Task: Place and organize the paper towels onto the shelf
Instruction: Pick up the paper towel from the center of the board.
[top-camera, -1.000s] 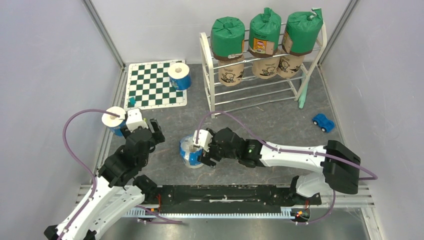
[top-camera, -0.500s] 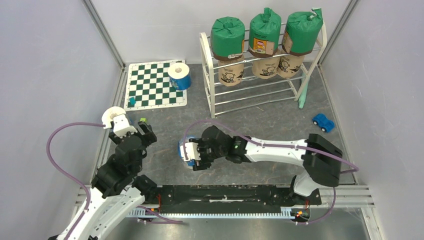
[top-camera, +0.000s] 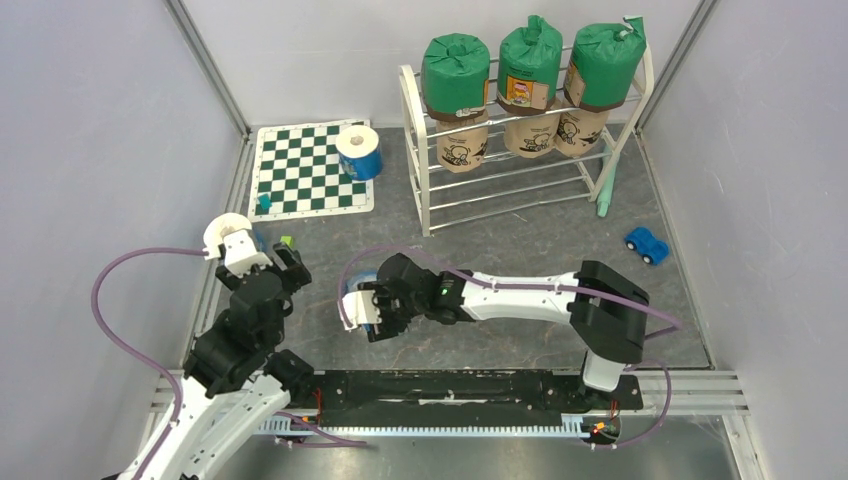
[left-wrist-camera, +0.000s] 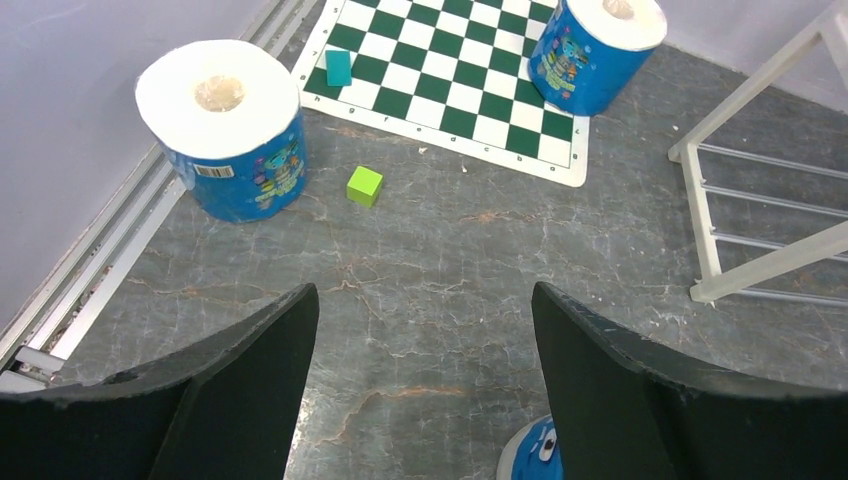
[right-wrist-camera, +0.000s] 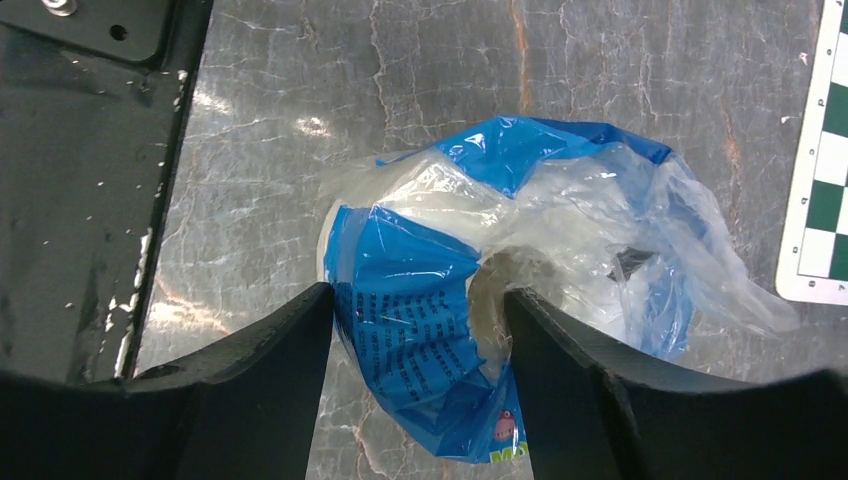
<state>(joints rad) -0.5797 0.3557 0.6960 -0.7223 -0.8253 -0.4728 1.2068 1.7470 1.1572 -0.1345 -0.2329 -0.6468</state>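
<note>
**Crumpled blue roll sits between right gripper's fingers, well apart from the shelf**

Surface: a grey, marble-veined table top (top-camera: 540, 260), walled on three sides by plain pale panels, with metal rails along the edges. A green-and-white chessboard mat (top-camera: 300, 175) lies at the far left. A blue toy car (top-camera: 647, 244) rests at the right. A small green cube (left-wrist-camera: 365, 186) lies just off the mat and a teal block (left-wrist-camera: 338, 67) lies on it.

The shelf (top-camera: 413, 150) stands at the far side, right of the mat. Three green-wrapped rolls (top-camera: 455, 72) stand along its top, with three tan rolls (top-camera: 462, 142) directly beneath them.

Right gripper (right-wrist-camera: 420, 390): the fingers straddle part of the crumpled blue roll (right-wrist-camera: 430, 300), which lies on the table near the arm bases. One finger is against the outer wrap, the other at the core opening. Whether the grip is firm cannot be told.

Left gripper (left-wrist-camera: 425, 330): jaws wide apart, with only bare table between them. A second blue roll (left-wrist-camera: 225, 130) stands upright ahead and to its left, beside the wall rail. A third blue roll (left-wrist-camera: 590, 50) stands on the mat's corner.
</note>
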